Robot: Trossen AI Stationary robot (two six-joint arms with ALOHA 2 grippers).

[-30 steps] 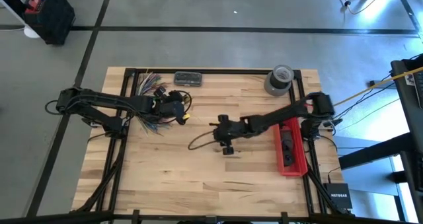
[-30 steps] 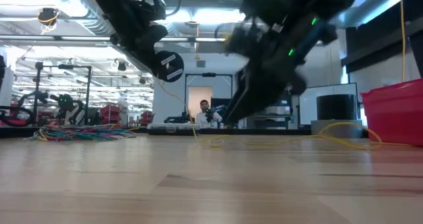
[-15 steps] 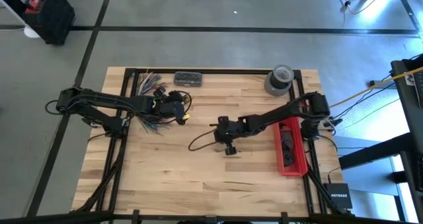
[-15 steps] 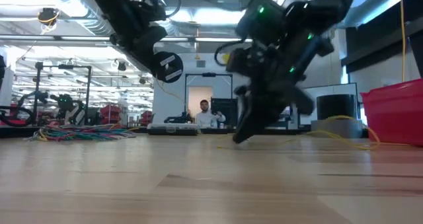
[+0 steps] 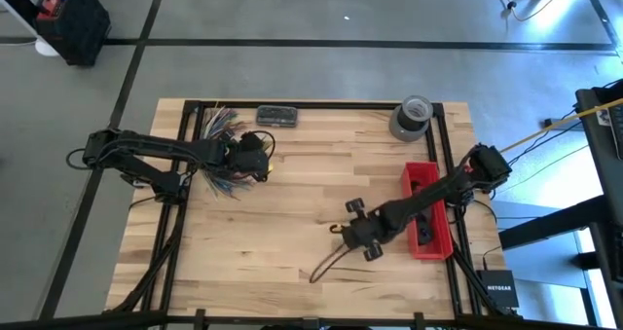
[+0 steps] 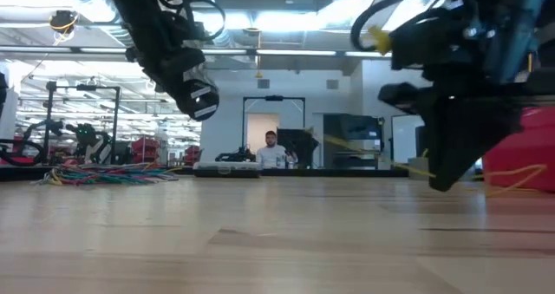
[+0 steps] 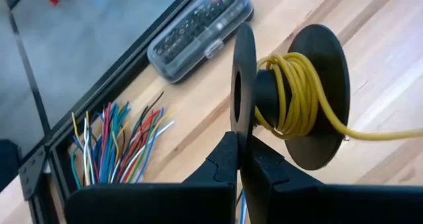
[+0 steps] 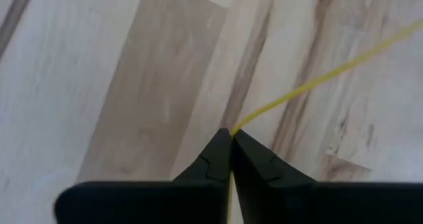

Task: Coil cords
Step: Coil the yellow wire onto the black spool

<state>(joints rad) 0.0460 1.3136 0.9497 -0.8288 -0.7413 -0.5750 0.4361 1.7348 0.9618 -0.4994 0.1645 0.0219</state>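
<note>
A thin yellow cord (image 8: 317, 78) runs over the wood from my right gripper (image 8: 231, 133), which is shut on it near the table's front right (image 5: 343, 235). The gripper's own black cable loops toward the near edge. At the far left my left gripper (image 5: 255, 160) is shut on a black spool (image 7: 310, 98) held above the table. Several turns of the yellow cord (image 7: 294, 95) are wound on the spool's hub, and one strand (image 7: 386, 135) leads off it. My left gripper pinches the rim of the spool's nearer flange (image 7: 242, 118) between its two fingertips, with the fingers slanting down. The spool hangs clear of the table, its axle roughly level. My right gripper pinches the cord (image 8: 239, 126) at its fingertips, coming steeply from above just over the wood. The cord leads away across the boards.
Multicoloured wires (image 5: 219, 126) lie fanned at the far left beside a clear case (image 5: 277, 116). A tape roll (image 5: 411, 116) stands at the far right. A red bin (image 5: 428, 213) sits close to my right arm. A person (image 6: 273, 151) shows in the room behind.
My right gripper has swung from the table's middle toward the near edge and to the right, tipping more steeply down. The gripper's own black cable has moved and turned along with it.
</note>
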